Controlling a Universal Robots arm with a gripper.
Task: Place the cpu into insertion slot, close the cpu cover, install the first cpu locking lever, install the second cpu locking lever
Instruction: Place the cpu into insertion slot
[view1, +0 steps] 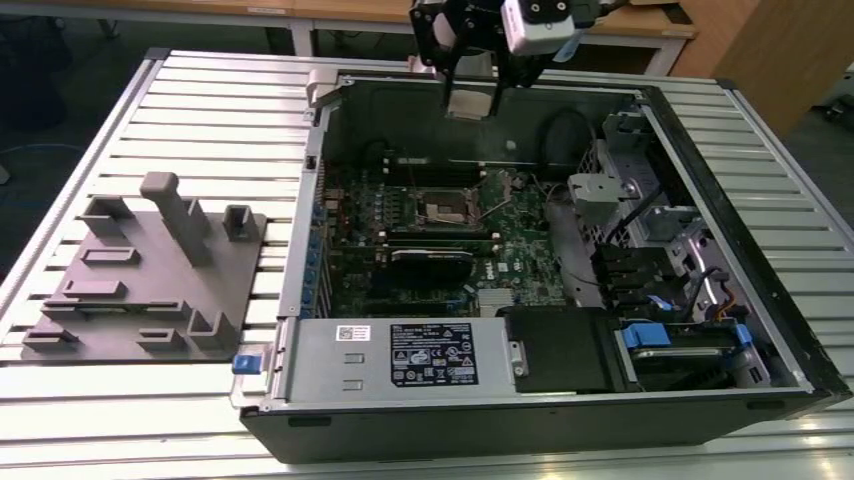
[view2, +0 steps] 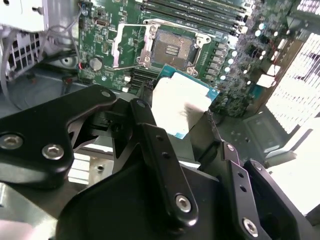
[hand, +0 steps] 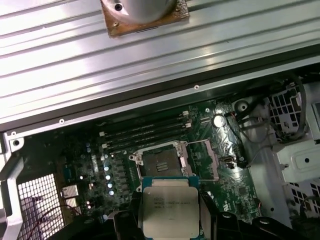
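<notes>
Cpu (hand: 168, 207), lid faintly printed, is clamped in the claw (hand: 170, 222), clear of the insertion slot (hand: 161, 162).

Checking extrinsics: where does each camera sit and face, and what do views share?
Exterior view: off-arm, high, looking down into the computer case; gripper holding the cpu shows.
First wrist view: on the wrist, facing the insertion slot past the cpu.
Second wrist view: same, over the gripper's black links.
All share cpu and insertion slot.

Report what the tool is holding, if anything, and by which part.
The tool holds the cpu, clamped by two opposite side edges with its metal top showing in both wrist views. It is not yet in the insertion slot.
</notes>
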